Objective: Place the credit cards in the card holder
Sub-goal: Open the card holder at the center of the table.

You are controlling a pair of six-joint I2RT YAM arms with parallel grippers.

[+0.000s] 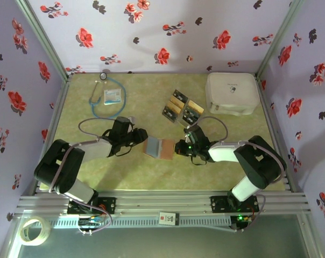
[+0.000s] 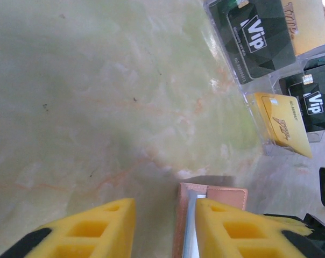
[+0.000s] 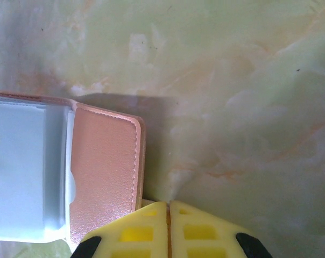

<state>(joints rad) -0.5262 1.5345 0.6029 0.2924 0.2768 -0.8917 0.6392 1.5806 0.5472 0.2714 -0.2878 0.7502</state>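
As the cards [image 1: 182, 109] lie upper right of the holder [image 1: 159, 148], we judge the pressed-together right hand [image 1: 179, 148] nearer; left hand [image 1: 141, 140] spread.

In the left wrist view the card holder [image 2: 227, 198] ran off the bottom edge, and the credit cards [image 2: 256, 40] were cropped at top and right.

The left gripper [image 2: 161, 215] reaches inward, low, fingers spread apart; the right gripper [image 3: 168, 217] faces it, fingers pressed together.
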